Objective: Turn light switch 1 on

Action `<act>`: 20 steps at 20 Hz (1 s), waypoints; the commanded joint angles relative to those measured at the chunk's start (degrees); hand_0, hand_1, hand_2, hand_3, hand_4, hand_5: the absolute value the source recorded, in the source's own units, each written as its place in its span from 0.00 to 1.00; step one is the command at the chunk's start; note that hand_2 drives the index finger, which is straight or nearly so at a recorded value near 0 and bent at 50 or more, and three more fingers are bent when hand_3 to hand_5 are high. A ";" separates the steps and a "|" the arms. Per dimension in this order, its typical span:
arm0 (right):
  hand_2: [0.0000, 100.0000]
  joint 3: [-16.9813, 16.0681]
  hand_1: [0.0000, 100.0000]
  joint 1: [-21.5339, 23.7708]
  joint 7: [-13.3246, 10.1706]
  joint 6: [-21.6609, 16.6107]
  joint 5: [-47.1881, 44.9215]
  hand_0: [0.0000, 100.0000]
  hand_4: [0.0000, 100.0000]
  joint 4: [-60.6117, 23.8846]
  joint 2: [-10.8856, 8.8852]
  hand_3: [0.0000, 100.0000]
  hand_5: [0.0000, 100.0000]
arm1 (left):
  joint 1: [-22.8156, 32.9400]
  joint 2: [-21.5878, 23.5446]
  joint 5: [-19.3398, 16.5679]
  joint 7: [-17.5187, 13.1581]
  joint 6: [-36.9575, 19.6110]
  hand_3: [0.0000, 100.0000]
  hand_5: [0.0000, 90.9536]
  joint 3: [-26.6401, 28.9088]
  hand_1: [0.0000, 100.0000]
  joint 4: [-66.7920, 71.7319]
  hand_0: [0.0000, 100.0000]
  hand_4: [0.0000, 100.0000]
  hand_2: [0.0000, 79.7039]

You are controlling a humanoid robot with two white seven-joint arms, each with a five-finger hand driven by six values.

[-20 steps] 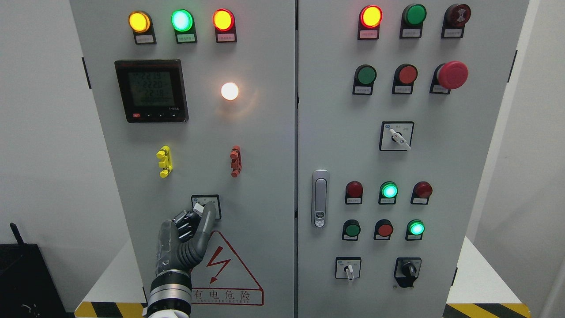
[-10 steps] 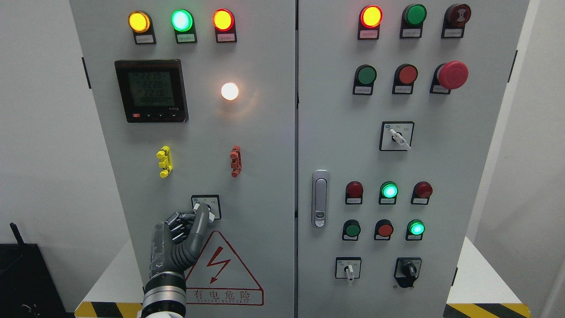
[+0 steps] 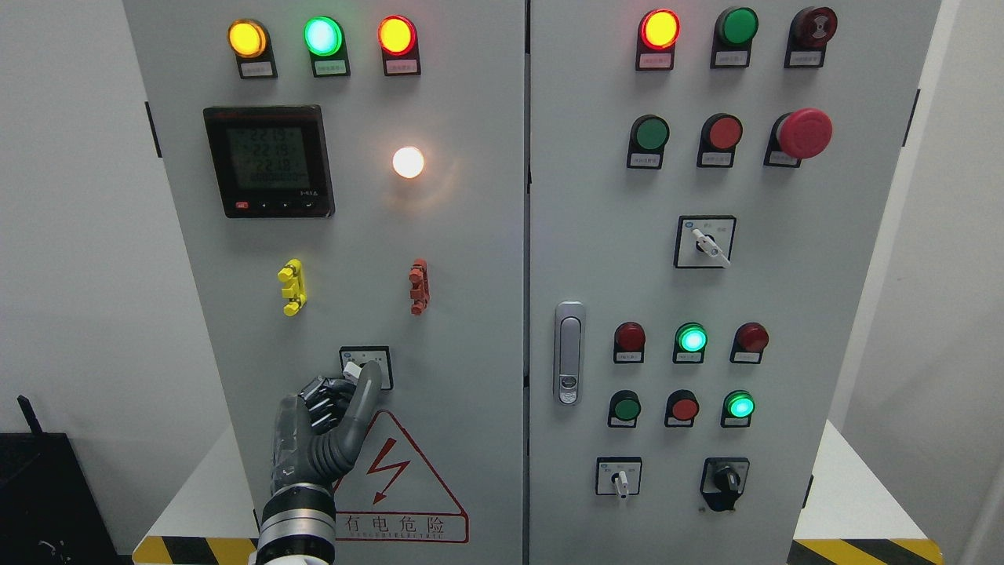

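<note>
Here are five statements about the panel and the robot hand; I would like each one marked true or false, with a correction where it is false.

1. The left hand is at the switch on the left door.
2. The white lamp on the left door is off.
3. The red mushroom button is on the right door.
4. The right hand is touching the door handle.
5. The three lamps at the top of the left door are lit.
1. True. The left hand has a finger at the switch.
2. False. The white lamp is glowing.
3. True. The mushroom button sits on the right door.
4. False. No right hand shows; the handle is untouched.
5. True. Yellow, green and red are lit.
</note>
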 commanded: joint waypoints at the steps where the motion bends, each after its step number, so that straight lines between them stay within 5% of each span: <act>1: 0.00 0.00 0.00 0.00 0.03 -0.02 -1.41 0.00 0.00 0.00 0.00 0.00 0.00 | 0.75 0.03 0.03 -0.07 -0.09 0.93 0.80 -0.40 0.46 -0.31 0.10 0.90 0.75; 13: 0.00 0.00 0.00 0.00 0.03 -0.02 -1.41 0.00 0.00 0.00 0.00 0.00 0.00 | 11.29 1.26 0.03 -0.07 -12.02 0.94 0.81 -0.48 0.42 -4.00 0.10 0.90 0.76; 17: 0.00 0.00 0.00 0.00 0.03 -0.10 -1.41 0.00 0.00 0.00 0.00 0.00 0.00 | 18.84 2.13 0.21 -0.24 -22.29 0.94 0.83 -0.13 0.36 -3.22 0.10 0.92 0.77; 20: 0.00 0.00 0.00 0.00 0.03 -0.02 -1.41 0.00 0.00 0.00 0.00 0.00 0.00 | 26.57 3.19 3.62 -1.47 -33.01 0.97 0.89 0.22 0.29 1.07 0.10 0.95 0.76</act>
